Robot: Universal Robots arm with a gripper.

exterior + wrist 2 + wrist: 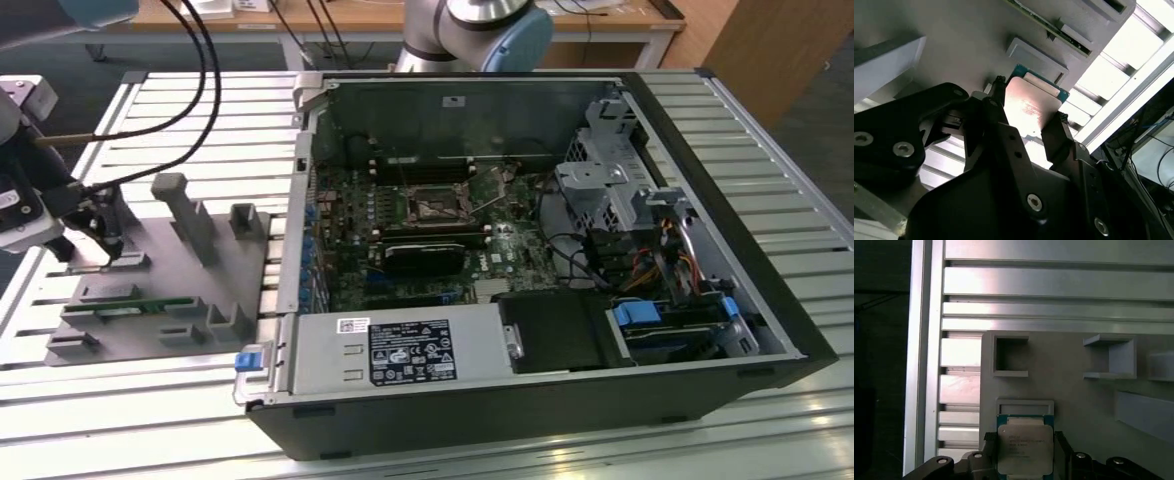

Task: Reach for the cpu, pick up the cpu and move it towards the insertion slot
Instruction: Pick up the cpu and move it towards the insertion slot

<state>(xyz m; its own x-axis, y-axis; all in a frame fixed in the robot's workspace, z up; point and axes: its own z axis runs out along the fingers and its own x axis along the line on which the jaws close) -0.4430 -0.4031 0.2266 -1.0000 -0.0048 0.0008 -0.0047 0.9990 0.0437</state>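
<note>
Partly cut off at the frame's edge in the first wrist view, the cpu [1025, 450] is pinched by two opposite edges in the pincer [1024, 440]. It is over a shallow rectangular recess of the grey fixture [1079, 405], and whether it touches the fixture is unclear. Black fingers [1054, 137] cover its flanks in the second wrist view. Beside the fixture on the slatted bench [174, 110] stands the open computer case [534, 410]. The insertion slot [434, 205] lies inside, well apart from the fixture. A green memory stick [127, 308] rests in the fixture.
</note>
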